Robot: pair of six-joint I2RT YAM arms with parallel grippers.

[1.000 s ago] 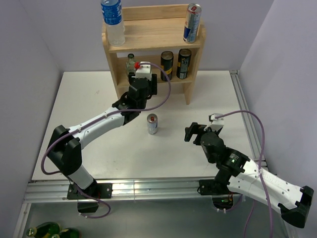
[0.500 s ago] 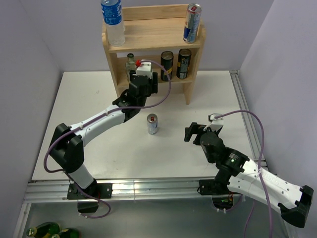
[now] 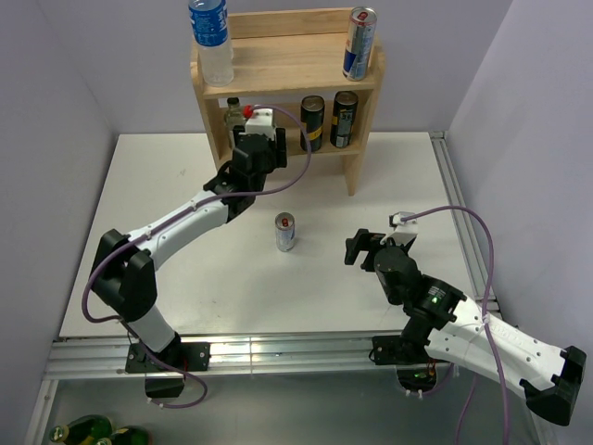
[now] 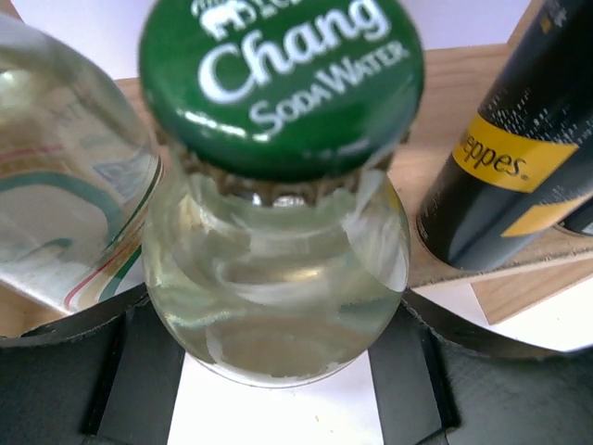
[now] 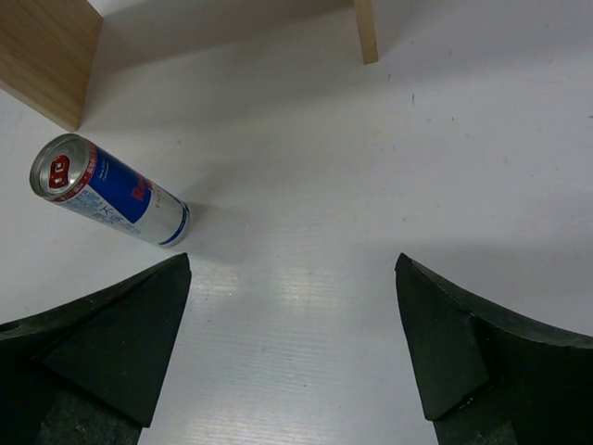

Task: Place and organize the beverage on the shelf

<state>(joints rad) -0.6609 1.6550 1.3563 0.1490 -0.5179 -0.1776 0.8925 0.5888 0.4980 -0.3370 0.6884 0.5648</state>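
The wooden shelf (image 3: 278,60) stands at the back of the table. My left gripper (image 3: 258,130) reaches into the left of its lower tier and is shut on a clear glass soda water bottle (image 4: 278,278) with a green cap. A second glass bottle (image 4: 65,213) stands just left of it. The top view shows one glass bottle (image 3: 232,109) beside the gripper; I cannot tell which it is. A small Red Bull can (image 3: 285,232) stands upright mid-table, also in the right wrist view (image 5: 107,190). My right gripper (image 3: 359,248) is open and empty, to the can's right.
Two dark cans (image 3: 312,122) (image 3: 344,119) stand in the lower tier, right of the held bottle; one shows in the left wrist view (image 4: 519,158). A water bottle (image 3: 211,42) and a tall Red Bull can (image 3: 359,42) stand on top. Walls enclose the table.
My left gripper has moved slightly left, further into the shelf's lower tier, with the bottle in it. The right arm and the can on the table have not moved.
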